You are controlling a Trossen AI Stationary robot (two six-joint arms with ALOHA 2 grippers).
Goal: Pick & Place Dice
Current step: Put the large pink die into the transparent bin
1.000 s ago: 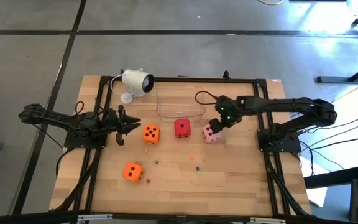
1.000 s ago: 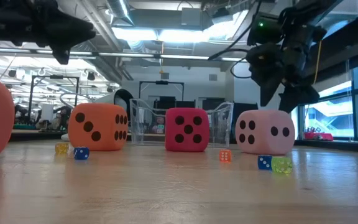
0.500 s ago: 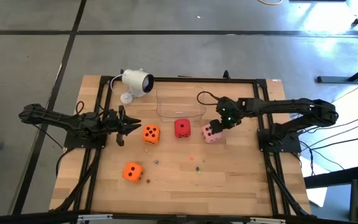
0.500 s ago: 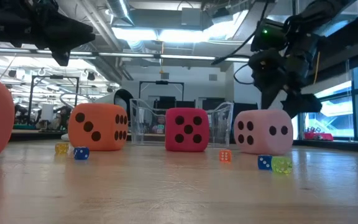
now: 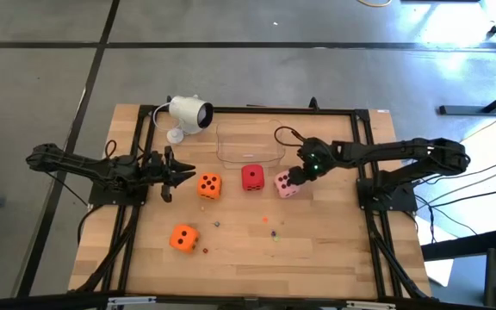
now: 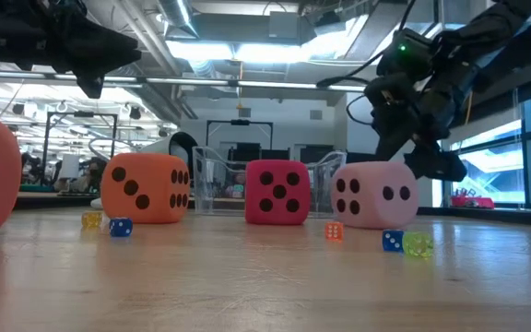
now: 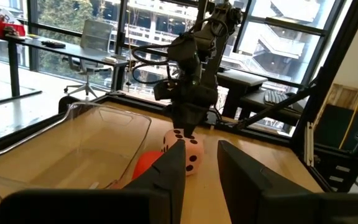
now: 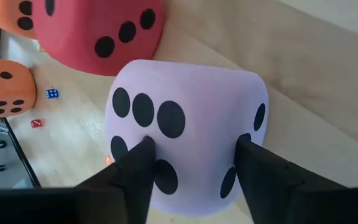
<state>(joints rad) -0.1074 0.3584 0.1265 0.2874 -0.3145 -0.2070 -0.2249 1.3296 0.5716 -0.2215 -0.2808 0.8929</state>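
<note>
From above, four soft-looking foam cubes with dark pips lie on the pale wooden slatted table (image 5: 334, 258). The pale pink die (image 5: 288, 184) sits right of the red die (image 5: 252, 177). One orange die (image 5: 209, 184) lies left of the red, and the second orange die (image 5: 183, 238) lies nearer the front edge. A clear, thin-walled plastic tray (image 5: 250, 143) stands just behind the red die, and a white rounded camera (image 5: 189, 113) sits at the back left. The right gripper (image 5: 293, 176) reaches in over the pink die with its arm stretched low across the table. The left gripper (image 5: 186, 170) waits beside the first orange die, pointing at it.

At table height, the pink die (image 6: 373, 195) rests flat on the wood, with the right gripper's dark fingers (image 6: 436, 164) pressed against its far side. Tiny hard coloured dice (image 6: 392, 241) are scattered in front.

In the left wrist view, the left gripper (image 7: 199, 168) holds nothing, its two flat dark fingers parted by a narrow gap.

In the right wrist view, the right gripper (image 8: 193, 167) straddles the pink die (image 8: 191, 118), both fingers touching its matte rounded faces; I cannot tell whether the grip is firm.
</note>
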